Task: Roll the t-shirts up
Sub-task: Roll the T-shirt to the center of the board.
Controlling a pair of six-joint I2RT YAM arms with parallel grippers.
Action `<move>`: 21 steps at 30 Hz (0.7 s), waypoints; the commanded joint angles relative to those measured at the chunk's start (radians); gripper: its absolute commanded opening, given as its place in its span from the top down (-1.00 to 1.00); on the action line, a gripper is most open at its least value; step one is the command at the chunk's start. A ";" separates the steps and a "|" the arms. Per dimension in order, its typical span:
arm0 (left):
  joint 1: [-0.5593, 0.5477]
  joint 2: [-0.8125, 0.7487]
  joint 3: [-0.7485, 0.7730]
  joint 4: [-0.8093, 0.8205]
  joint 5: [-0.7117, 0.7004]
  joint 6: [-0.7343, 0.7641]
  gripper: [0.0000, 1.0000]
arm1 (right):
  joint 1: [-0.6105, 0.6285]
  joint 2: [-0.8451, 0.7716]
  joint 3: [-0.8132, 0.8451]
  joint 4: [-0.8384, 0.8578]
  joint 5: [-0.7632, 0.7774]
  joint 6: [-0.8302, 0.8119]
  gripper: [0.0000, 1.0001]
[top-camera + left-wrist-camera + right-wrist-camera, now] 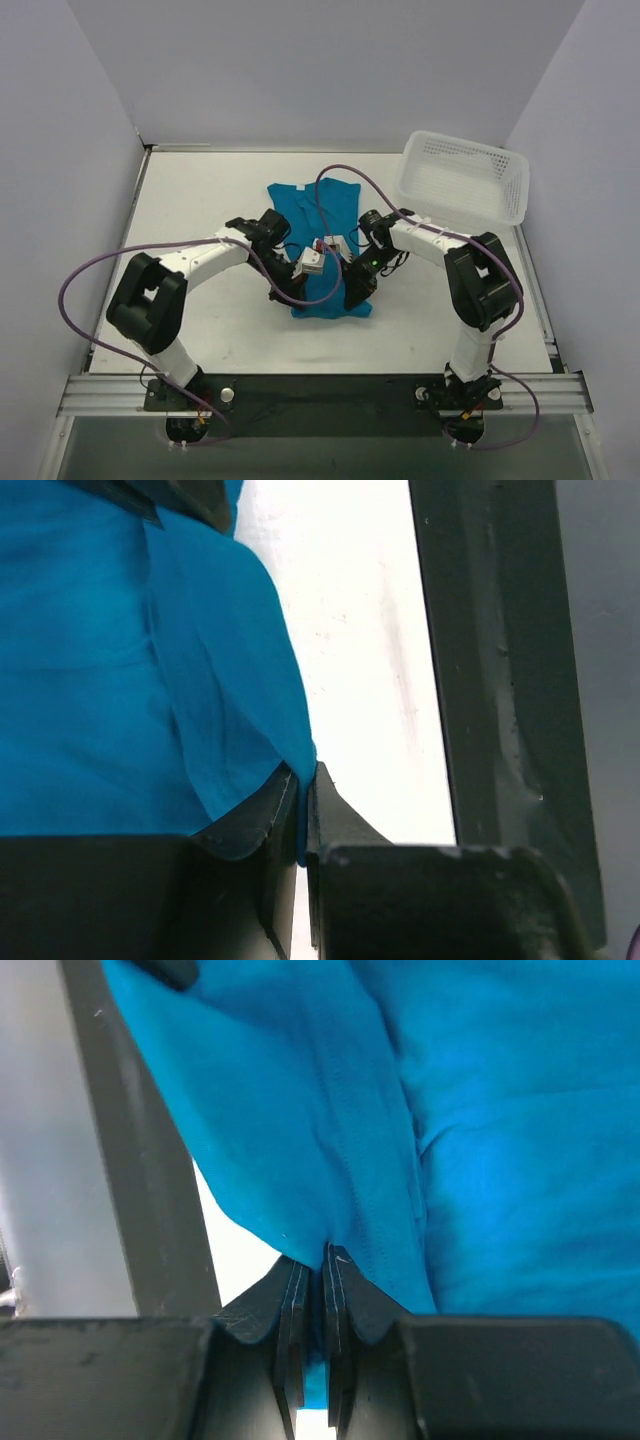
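Note:
A teal-blue t-shirt (318, 218) lies folded into a long strip in the middle of the table, collar end far, hem end near. My left gripper (281, 292) sits at the strip's near left corner, shut on the t-shirt's edge (240, 730); a thin fold of cloth runs between its jaws (302, 810). At the near right corner my right gripper (357, 293) is shut on the t-shirt (480, 1140) too, with cloth pinched between its pads (324, 1270). Both arms hide much of the cloth just beyond the near hem from above.
A white mesh basket (462, 177) stands tilted at the far right of the table (200, 200). Grey walls close in the left, back and right. A black rail (320, 395) runs along the near edge, just below the shirt's hem.

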 commanded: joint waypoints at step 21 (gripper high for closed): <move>0.155 0.514 0.481 -0.794 0.152 0.586 1.00 | -0.097 0.508 0.495 -0.834 -0.257 -0.476 0.88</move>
